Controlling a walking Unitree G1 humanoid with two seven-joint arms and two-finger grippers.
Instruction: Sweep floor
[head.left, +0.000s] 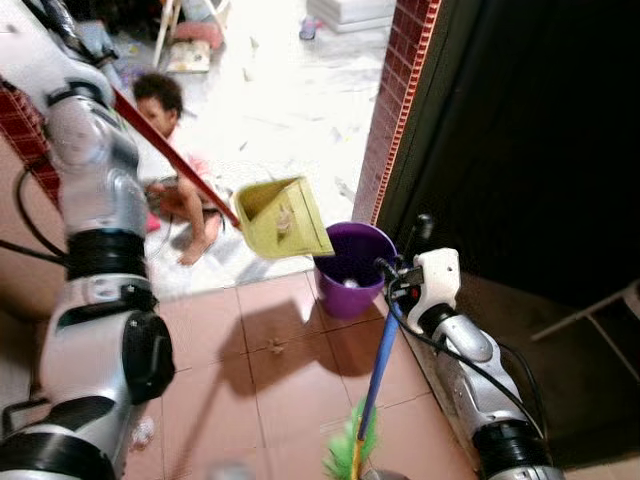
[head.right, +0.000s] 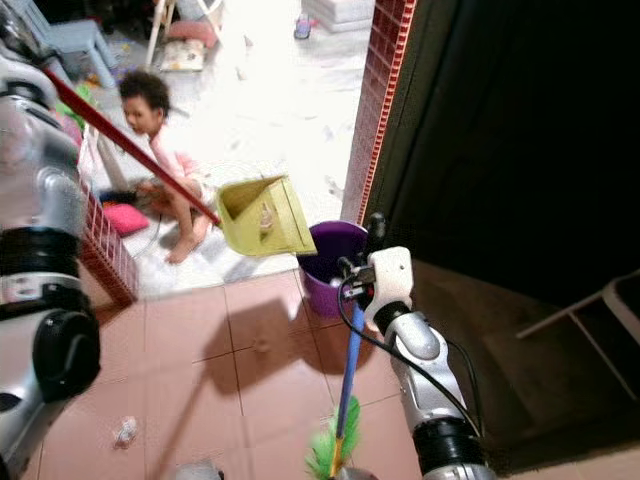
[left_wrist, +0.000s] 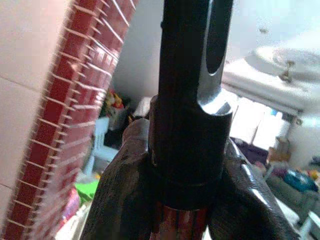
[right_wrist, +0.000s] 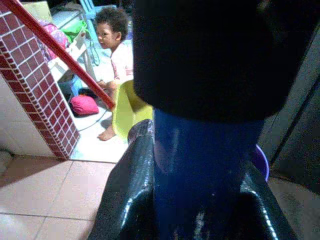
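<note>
dustpan (head.left: 284, 217), yellow-green with a bit of debris sitting in it, hangs in the air at the far end of a long red handle (head.left: 172, 154), tipped just above and beside the rim of the purple bucket (head.left: 352, 268). closest to me, the right gripper (head.left: 402, 272) has its two black fingers (right_wrist: 130, 200) clamped on the blue broom handle (head.left: 378, 362), which drops from the grip down to the green bristles (head.left: 349, 452) resting on the terracotta floor tiles (head.left: 270, 370) below it. the bucket stands just beyond that gripper, touching or nearly touching the foot of the red brick pillar (head.left: 400, 100). the left gripper (left_wrist: 192, 150) is raised high on the other side, fingers closed on the red handle, with the dustpan well out ahead of it, down the shaft. a small scrap of litter (head.right: 125, 430) lies on the tiles below the left arm, not yet collected. farther off, past the dustpan, a child (head.left: 175, 170) sits on the pale floor beyond the tiled step, close to the line of the red handle, with chairs and clutter behind

i'd judge the step in hand is emptying the sweepings into the bucket. the next move calls for bringing the pan mouth squarely over the bucket opening and tilting it further so the debris slides in, not onto the tiles, while keeping the long handle from swinging toward the child
</note>
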